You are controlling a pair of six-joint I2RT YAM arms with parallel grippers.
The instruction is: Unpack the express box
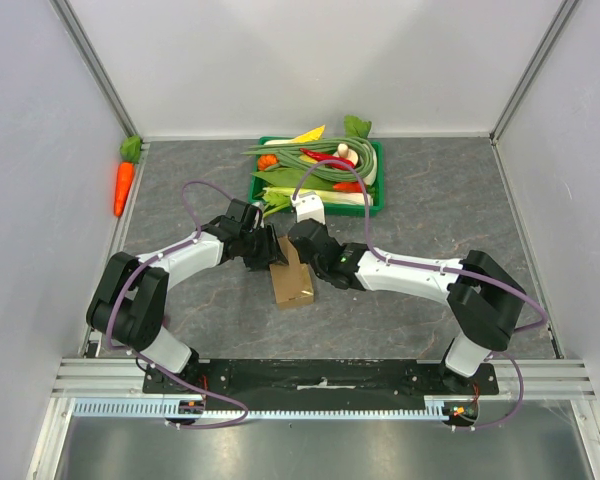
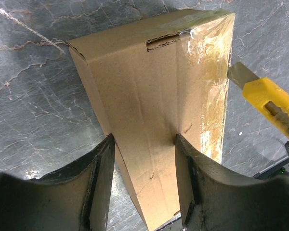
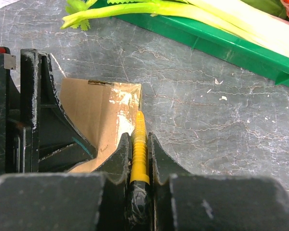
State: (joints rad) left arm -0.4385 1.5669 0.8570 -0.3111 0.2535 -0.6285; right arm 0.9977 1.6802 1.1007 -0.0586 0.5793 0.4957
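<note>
Tabletop (image 1: 430, 200): grey, marbled.
Express box (image 1: 290, 285): set at its centre between both arms, with its long axis running away from the left fingers (image 2: 86, 192), which are pressed on its top face.
Yellow utility knife (image 2: 267, 96): gripped tight by the right fingers (image 3: 160, 161). The blade is held at the box's taped right edge, judged the cut line.

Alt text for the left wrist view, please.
A small brown cardboard box is held down by the left gripper's two black fingers. A yellow utility knife's blade meets the box's taped right edge, above a grey marbled table.
</note>
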